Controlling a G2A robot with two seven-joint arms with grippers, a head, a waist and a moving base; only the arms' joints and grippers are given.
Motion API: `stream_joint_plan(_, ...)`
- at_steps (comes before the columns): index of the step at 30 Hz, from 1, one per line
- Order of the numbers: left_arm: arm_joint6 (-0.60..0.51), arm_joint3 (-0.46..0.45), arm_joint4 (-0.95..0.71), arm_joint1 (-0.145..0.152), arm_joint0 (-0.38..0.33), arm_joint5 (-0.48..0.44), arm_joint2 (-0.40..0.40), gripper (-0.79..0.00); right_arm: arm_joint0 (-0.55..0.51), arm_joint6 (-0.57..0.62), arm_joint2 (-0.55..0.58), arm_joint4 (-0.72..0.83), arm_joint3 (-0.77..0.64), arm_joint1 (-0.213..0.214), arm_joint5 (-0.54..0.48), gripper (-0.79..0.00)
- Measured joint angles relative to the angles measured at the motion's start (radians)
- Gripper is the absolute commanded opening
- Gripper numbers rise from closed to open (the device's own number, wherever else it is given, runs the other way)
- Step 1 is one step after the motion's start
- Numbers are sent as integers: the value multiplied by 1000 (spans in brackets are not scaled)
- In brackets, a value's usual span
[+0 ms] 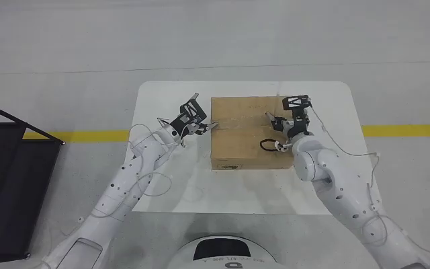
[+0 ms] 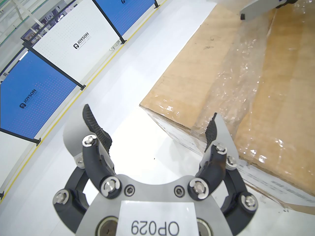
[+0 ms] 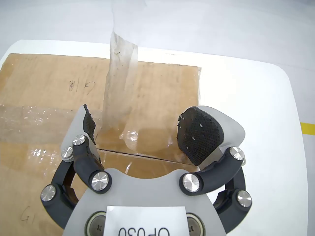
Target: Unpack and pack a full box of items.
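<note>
A closed cardboard box (image 1: pixel 252 132) sits in the middle of the white table (image 1: pixel 168 101), with clear tape (image 2: pixel 236 79) along its top seam. My left gripper (image 1: pixel 201 116) hangs open at the box's left end; in the left wrist view (image 2: pixel 151 121) one fingertip (image 2: pixel 212 128) is right at the taped edge. My right gripper (image 1: pixel 285 114) is open over the right end of the box (image 3: pixel 49 79). A peeled strip of clear tape (image 3: pixel 120 87) stands up from the seam between the right gripper's (image 3: pixel 137 124) fingers, close to one of them.
Bare table surface lies around the box on every side. A black frame (image 1: pixel 20 181) stands on the floor to the left of the table. Blue and white barrier panels (image 2: pixel 73 42) line the floor farther off. A yellow floor line (image 1: pixel 396 130) runs behind the table.
</note>
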Motion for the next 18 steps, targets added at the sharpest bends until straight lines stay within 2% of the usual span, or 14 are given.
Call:
stream_joint_plan(10, 0, 0, 0, 0, 0, 0, 0, 0, -129, -48, 204, 109, -28, 14, -60, 0)
stream_joint_plan(14, 0, 0, 0, 0, 0, 0, 0, 0, -163, -44, 270, 192, -24, 17, -156, 0)
stream_joint_plan(18, 0, 0, 0, 0, 0, 0, 0, 0, -154, -11, 342, 366, 35, 14, -261, 0)
